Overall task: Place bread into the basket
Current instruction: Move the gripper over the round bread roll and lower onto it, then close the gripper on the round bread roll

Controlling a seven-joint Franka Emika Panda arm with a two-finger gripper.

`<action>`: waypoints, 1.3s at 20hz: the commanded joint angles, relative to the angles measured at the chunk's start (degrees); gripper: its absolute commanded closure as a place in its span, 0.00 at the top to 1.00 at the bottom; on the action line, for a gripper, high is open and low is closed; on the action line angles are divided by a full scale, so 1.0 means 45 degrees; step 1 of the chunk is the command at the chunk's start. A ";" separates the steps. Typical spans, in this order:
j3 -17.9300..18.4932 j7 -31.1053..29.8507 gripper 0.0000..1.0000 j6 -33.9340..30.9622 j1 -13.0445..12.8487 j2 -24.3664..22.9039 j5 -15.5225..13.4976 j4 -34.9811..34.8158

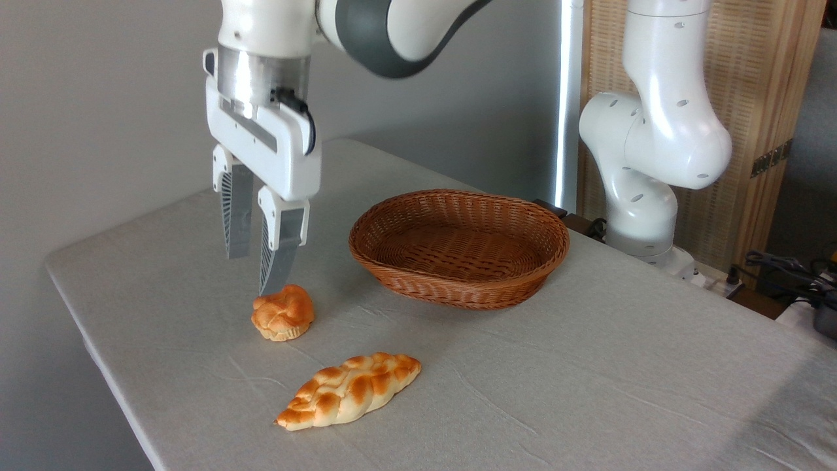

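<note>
The bread [282,312], a small round knotted bun with a golden-orange top, sits on the cloth-covered table left of centre. The oval reddish-brown wicker basket [459,246] stands empty to its right and farther back. My gripper [252,275] hangs open just above and behind the bun. Its nearer fingertip appears at the bun's top edge, and nothing is between the fingers.
A longer braided loaf [349,390] lies in front of the bun. The table's left edge [72,307] is well away from the bun. The arm's white base [644,163] stands behind the basket at the right, with cables [785,268] at the far right.
</note>
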 commanded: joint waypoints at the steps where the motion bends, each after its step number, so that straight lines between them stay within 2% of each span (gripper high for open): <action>1: 0.0078 0.0146 1.00 0.0475 -0.0770 -0.0165 0.0169 -0.0763; 2: 0.0058 0.0166 1.00 0.0495 -0.0946 -0.0087 0.0188 -0.0881; 5: 0.0058 0.0186 1.00 0.0514 -0.1435 0.0225 0.0988 -0.1115; 8: 0.0058 0.0205 1.00 0.0573 -0.1865 0.0421 0.1087 -0.1389; 11: 0.0039 0.0205 1.00 0.0573 -0.2100 0.0499 0.1632 -0.1799; 14: -0.0039 0.0244 1.00 0.0766 -0.2373 0.1025 0.1673 -0.1820; 17: -0.0059 0.0263 1.00 0.2288 -0.2491 0.1397 0.1712 -0.2228; 21: -0.0079 0.0420 0.98 0.2370 -0.2491 0.1476 0.1712 -0.2347; 22: -0.0079 0.0420 0.86 0.2389 -0.2491 0.1476 0.1712 -0.2347; 23: -0.0079 0.0439 0.69 0.2409 -0.2510 0.1476 0.1712 -0.2347; 24: -0.0079 0.0497 0.58 0.2409 -0.2511 0.1457 0.1731 -0.2328; 25: -0.0079 0.0691 0.48 0.2409 -0.2511 0.1437 0.1731 -0.2327; 26: -0.0079 0.0887 0.43 0.2409 -0.2511 0.1437 0.1828 -0.2327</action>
